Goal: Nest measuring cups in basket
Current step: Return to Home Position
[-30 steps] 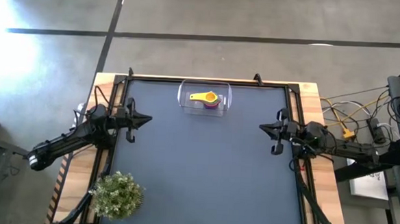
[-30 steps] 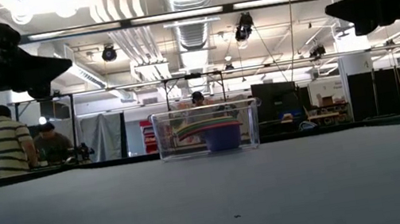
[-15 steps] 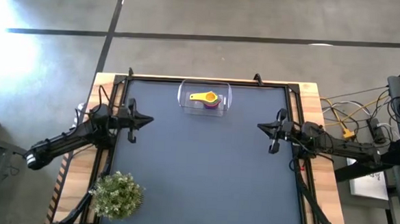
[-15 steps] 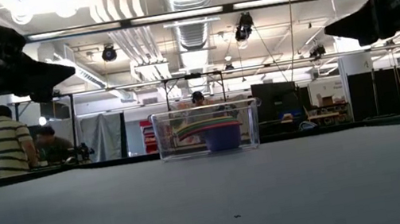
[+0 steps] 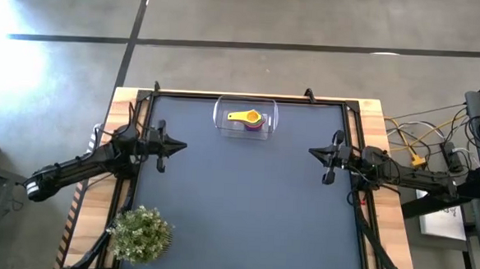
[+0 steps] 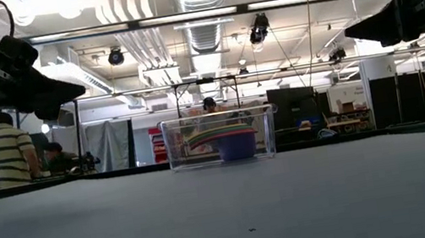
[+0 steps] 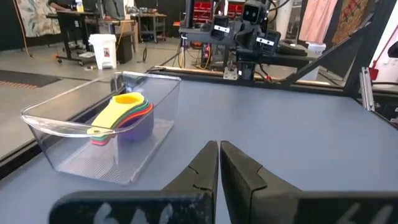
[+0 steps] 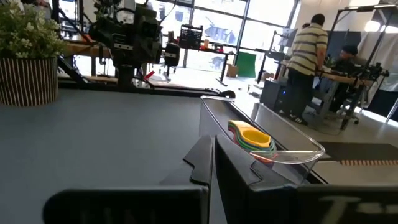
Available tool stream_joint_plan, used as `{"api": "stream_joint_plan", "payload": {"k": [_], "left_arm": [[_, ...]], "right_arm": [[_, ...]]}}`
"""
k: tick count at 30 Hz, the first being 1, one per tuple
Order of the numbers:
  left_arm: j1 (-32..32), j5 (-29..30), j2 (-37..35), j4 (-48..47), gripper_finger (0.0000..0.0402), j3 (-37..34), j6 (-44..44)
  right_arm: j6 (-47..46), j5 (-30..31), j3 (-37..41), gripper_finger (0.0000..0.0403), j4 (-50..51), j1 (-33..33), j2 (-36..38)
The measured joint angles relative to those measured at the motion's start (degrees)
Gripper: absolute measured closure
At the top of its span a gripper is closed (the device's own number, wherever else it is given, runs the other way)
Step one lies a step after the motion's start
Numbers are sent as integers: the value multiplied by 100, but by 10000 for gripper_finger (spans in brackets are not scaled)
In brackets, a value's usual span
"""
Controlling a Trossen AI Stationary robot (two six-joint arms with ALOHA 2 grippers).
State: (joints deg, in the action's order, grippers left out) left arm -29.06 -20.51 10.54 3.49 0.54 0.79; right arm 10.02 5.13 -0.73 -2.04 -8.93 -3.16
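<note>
**Cups nested in the basket, both arms at the worktop's sides**

A clear, see-through rectangular plastic basket (image 5: 221,109) with rounded corners stands on the dark grey worktop (image 5: 244,209). In the high view it is at the middle of the upper edge. Inside it lie the small plastic measuring cups (image 5: 246,118), nested one in another. The yellow cup is on top, green and red rims show beneath it, and a purple bowl sits at the bottom. The handles fan out to one side.

The left end effector (image 5: 180,145) hangs over the worktop's left side, raised above the surface and pointing inward. Its two dark fingers (image 7: 208,163) are pressed together with nothing between them. The right end effector (image 5: 312,152) is over the right side at the same height, facing the left one. Its fingers (image 8: 202,163) also meet and grip nothing. Both are well apart from the basket.

A small green potted plant (image 5: 140,234) stands at the worktop's near left corner. In the room beyond, a person (image 6: 5,153) in a striped shirt stands with their back to the camera.
</note>
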Motion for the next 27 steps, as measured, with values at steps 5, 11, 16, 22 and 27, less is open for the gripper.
{"api": "stream_joint_plan", "payload": {"k": [5, 11, 16, 22, 27], "left_arm": [[0, -6, 16, -67, 401, 45, 32], [-2, -11, -239, -44, 401, 125, 0], [-2, -4, -625, -40, 401, 26, -26], [0, -9, -883, -34, 402, 24, -24], [0, 32, -902, -42, 402, 24, 212]], "right_arm": [[2, -1, -2, 394, 2, 0, 0], [2, -5, -2, 394, 4, 0, 0], [2, -9, -4, 394, 7, 0, 0], [2, -15, -4, 394, 7, 0, 0], [2, -14, -7, 394, 7, 0, 0]]}}
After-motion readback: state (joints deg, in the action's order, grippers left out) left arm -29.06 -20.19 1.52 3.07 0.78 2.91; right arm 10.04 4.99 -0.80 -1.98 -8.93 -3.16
